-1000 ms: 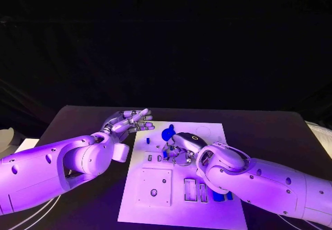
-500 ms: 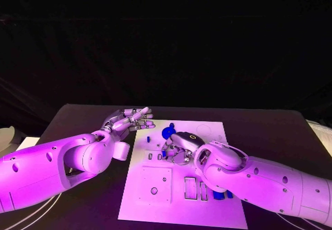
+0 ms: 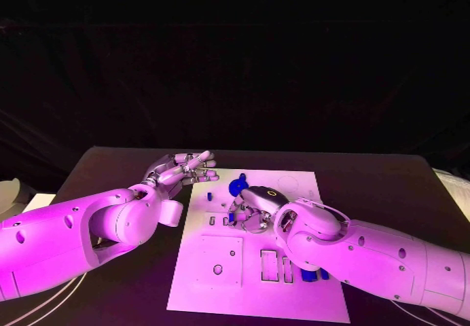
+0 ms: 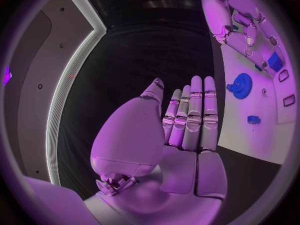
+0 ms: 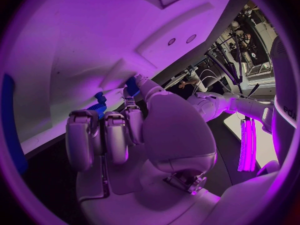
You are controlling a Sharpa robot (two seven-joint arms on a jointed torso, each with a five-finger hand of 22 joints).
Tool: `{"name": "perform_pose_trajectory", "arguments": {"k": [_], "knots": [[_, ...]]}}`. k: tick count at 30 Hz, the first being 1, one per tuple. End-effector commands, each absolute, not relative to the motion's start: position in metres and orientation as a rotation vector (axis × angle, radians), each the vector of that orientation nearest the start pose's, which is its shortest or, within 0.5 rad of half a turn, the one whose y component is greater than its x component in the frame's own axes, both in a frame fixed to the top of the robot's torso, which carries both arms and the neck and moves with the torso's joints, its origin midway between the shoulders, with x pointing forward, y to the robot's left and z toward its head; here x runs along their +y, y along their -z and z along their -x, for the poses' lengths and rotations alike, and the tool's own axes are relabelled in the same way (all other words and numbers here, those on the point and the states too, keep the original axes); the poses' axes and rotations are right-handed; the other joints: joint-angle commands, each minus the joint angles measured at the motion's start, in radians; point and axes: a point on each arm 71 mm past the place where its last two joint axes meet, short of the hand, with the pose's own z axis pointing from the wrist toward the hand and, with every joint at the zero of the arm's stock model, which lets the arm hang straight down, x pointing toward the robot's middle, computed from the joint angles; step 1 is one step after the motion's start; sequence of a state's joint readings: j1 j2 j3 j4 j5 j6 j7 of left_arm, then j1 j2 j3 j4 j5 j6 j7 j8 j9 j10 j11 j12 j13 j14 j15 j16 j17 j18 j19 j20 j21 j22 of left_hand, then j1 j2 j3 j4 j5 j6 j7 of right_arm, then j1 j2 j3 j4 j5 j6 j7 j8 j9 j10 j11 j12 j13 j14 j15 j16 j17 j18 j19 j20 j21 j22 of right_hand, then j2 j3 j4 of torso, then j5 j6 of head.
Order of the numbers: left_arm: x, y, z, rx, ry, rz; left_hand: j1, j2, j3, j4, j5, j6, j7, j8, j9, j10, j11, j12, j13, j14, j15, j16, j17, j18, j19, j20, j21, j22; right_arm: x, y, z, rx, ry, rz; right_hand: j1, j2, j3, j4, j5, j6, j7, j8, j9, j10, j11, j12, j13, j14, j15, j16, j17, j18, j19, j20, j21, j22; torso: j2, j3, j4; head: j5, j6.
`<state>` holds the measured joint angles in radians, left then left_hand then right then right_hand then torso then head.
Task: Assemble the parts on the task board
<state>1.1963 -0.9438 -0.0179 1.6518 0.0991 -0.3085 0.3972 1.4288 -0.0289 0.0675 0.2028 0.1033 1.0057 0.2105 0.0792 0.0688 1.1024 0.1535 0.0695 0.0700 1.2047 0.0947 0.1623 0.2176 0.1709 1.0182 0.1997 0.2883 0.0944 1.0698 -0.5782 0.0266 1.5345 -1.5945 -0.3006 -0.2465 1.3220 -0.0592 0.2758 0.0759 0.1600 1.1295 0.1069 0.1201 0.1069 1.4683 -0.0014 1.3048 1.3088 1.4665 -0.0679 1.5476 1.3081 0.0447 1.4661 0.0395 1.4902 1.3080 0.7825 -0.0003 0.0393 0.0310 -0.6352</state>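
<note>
Nearest on the task board [image 3: 196, 288], blue parts [image 3: 312, 274] sit beside the slots at its right edge, by the right forearm. Further in, the right hand [image 3: 252, 212] is curled down at mid-board, pinching a small blue part [image 5: 99, 106] at its fingertips. To seat it well, I'd lower it straight and release only once it sits flush. Beyond lies the blue gear [image 3: 238, 185]. Far left, the left hand [image 3: 184, 169] hovers at the board's edge, fingers extended, holding nothing.

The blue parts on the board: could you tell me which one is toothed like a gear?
The blue gear, round and toothed, lying on the task board near its far edge; the small blue piece beside it is plain.
</note>
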Motion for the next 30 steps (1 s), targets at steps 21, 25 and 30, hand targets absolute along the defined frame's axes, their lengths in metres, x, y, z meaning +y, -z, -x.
{"name": "perform_pose_trajectory", "arguments": {"k": [21, 25, 30], "knots": [[0.2222, 0.1633, -0.4675, 1.380, 1.633, 1.223, -0.002, 0.009, -0.001, -0.006, -0.004, -0.004, 0.002, -0.005, 0.000, -0.006, 0.001, -0.005, -0.001, -0.002, 0.002, -0.003, 0.003, 0.012, -0.004, 0.006, -0.003, -0.002, -0.0719, 0.2247, -0.4491, 1.756, -0.702, 0.276, -0.037, -0.038, -0.015, 0.018, -0.018, -0.041, 0.009, -0.046, 0.000, -0.030, 0.030, -0.095, 0.059, 0.094, 0.025, -0.005, 0.220, -0.003, 0.016, 0.021, -0.013, 0.069, 0.000, 0.0001, 0.0004, 0.000, -0.001], [0.2224, 0.1634, -0.4675, 1.381, 1.633, 1.224, -0.002, 0.009, -0.001, -0.006, -0.004, -0.004, 0.002, -0.005, 0.000, -0.006, 0.001, -0.005, -0.001, -0.002, 0.002, -0.003, 0.003, 0.012, -0.004, 0.006, -0.003, -0.002, -0.0722, 0.2231, -0.4497, 1.733, -0.710, 0.259, -0.066, -0.059, -0.036, 0.043, -0.100, -0.091, 0.021, -0.059, -0.017, -0.064, 0.043, -0.170, 0.015, 0.095, 0.034, -0.004, 0.222, 0.000, 0.009, 0.030, -0.022, 0.054, 0.000, 0.0003, 0.0006, 0.000, -0.002], [0.2227, 0.1634, -0.4675, 1.381, 1.632, 1.224, -0.002, 0.009, -0.001, -0.006, -0.004, -0.004, 0.002, -0.005, 0.000, -0.006, 0.001, -0.005, -0.001, -0.002, 0.002, -0.003, 0.003, 0.012, -0.004, 0.006, -0.003, -0.002, -0.0715, 0.2195, -0.4494, 1.689, -0.738, 0.229, -0.089, -0.089, -0.119, 0.110, -0.101, -0.160, 0.038, -0.055, -0.037, -0.082, 0.058, -0.198, -0.008, 0.095, 0.050, -0.003, 0.224, 0.002, 0.004, 0.044, -0.028, 0.044, 0.001, 0.0006, 0.0009, 0.001, -0.001]]}}
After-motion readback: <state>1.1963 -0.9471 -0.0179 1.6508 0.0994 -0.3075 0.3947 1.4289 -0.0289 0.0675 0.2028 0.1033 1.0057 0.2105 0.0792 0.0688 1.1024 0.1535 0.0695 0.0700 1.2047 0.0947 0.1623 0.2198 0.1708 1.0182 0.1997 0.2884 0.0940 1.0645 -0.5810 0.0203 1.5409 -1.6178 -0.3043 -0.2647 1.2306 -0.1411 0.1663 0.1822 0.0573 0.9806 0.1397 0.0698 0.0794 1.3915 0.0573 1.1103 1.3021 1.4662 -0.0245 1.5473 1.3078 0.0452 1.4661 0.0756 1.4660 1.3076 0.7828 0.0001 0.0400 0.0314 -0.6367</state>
